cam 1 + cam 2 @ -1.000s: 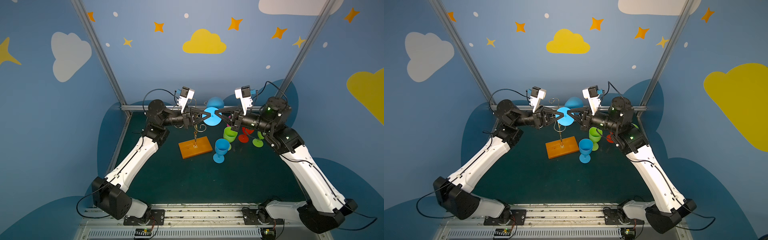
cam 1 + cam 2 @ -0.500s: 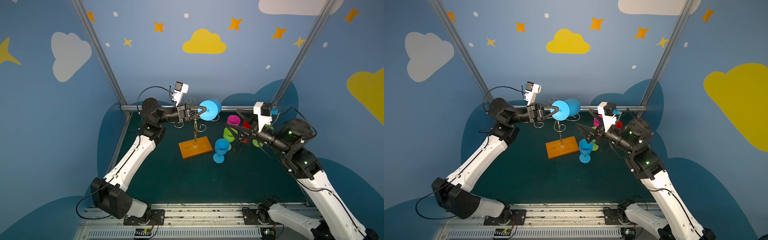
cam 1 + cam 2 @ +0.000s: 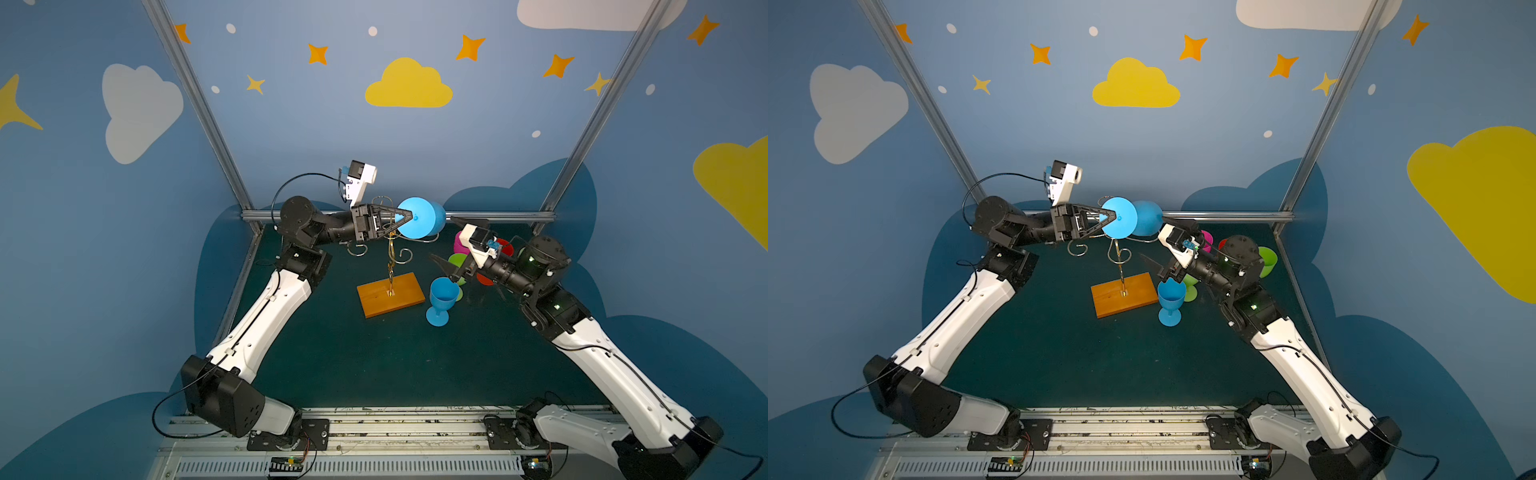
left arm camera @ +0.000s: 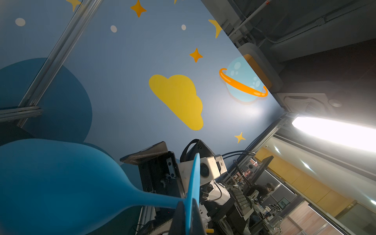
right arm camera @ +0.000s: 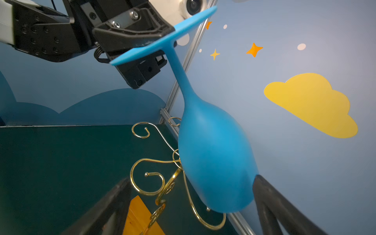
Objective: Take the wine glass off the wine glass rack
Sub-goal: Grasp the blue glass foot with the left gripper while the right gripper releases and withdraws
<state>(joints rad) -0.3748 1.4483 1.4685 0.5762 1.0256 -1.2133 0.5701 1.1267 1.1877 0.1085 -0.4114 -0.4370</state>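
Note:
The blue wine glass [image 3: 430, 218] lies on its side in the air, foot to the left and bowl to the right, over the top of the wine glass rack [image 3: 390, 294]. My left gripper [image 3: 409, 216] is shut on the edge of its flat foot, and the wrist view shows the two fingers pinching the disc [image 4: 188, 205]. The gold curled arms [image 5: 154, 183] sit just behind the bowl [image 5: 213, 162], and no curl surrounds the stem. My right gripper [image 3: 451, 274] is open, lower and to the right, its fingers [image 5: 114, 203] holding nothing.
A second blue glass [image 3: 442, 297] stands upright just right of the rack's wooden base. Green [image 3: 457, 262], pink [image 3: 459, 243] and red [image 3: 505, 247] glasses cluster at the back right, partly behind my right arm. Metal frame posts [image 3: 582, 137] stand at the back corners.
My right gripper let go of the glass, opened wide and drew back down and to the right, then moved back left toward the glass. My left gripper kept its hold on the foot and raised the glass slightly.

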